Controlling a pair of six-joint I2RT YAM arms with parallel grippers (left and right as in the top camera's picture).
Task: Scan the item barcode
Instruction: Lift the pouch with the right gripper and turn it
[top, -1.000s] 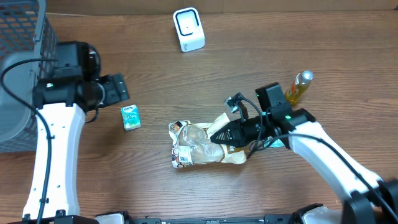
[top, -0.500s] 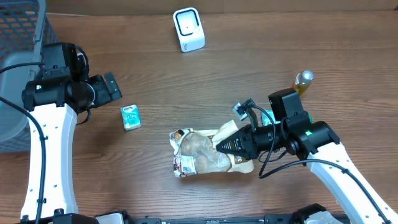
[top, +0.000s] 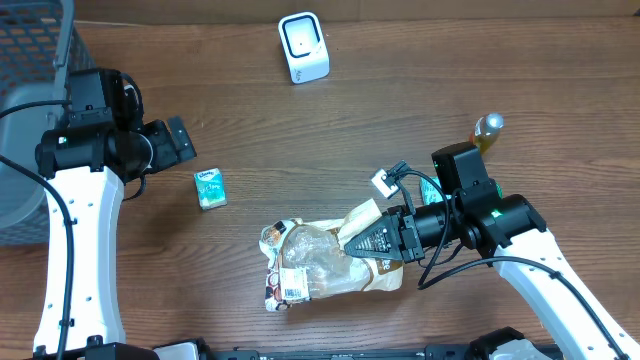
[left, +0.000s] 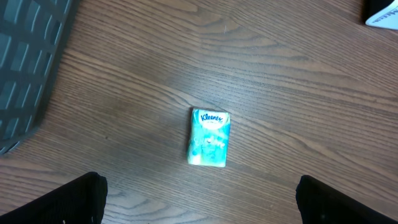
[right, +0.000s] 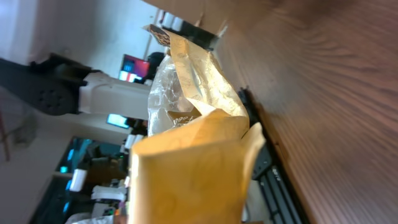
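We hold the snack bag (top: 315, 265) in our right gripper (top: 362, 243), while our left gripper (top: 188, 140) hovers with its jaws wide apart.
Our right jaws are clamped on the bag's tan end. The bag is at the table's (top: 400, 110) near middle, with a white label facing up, well apart from the white scanner (top: 303, 47) at the far edge. A tissue pack (left: 209, 138) lies below our left gripper, untouched.

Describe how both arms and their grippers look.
Both the left arm and right arm have white tubular links with black joint housings. Thin black cables loop alongside each. The left gripper and right gripper are black, the right carrying a small white camera.
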